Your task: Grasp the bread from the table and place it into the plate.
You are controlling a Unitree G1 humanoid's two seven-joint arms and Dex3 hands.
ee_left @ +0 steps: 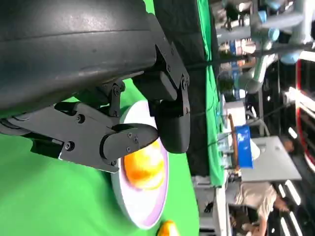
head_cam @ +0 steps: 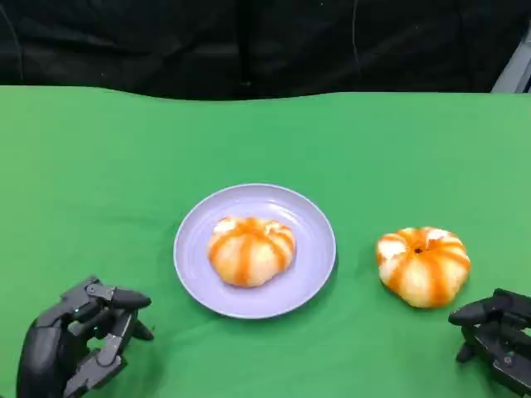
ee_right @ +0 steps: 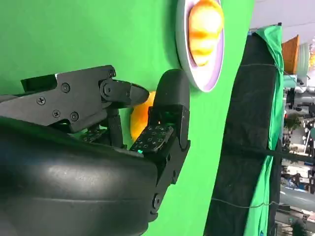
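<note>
The bread (head_cam: 423, 265) lies on the green worktop (head_cam: 99, 166), just ahead of the right hand (head_cam: 496, 338), which holds nothing, fingers apart. Judged light, soft and easily dented; grasp across its rounded sides, gently. The left hand (head_cam: 79, 336) is empty, fingers loosely curled. 1 bun (head_cam: 250, 249) occupies the plate (head_cam: 311, 265).
</note>
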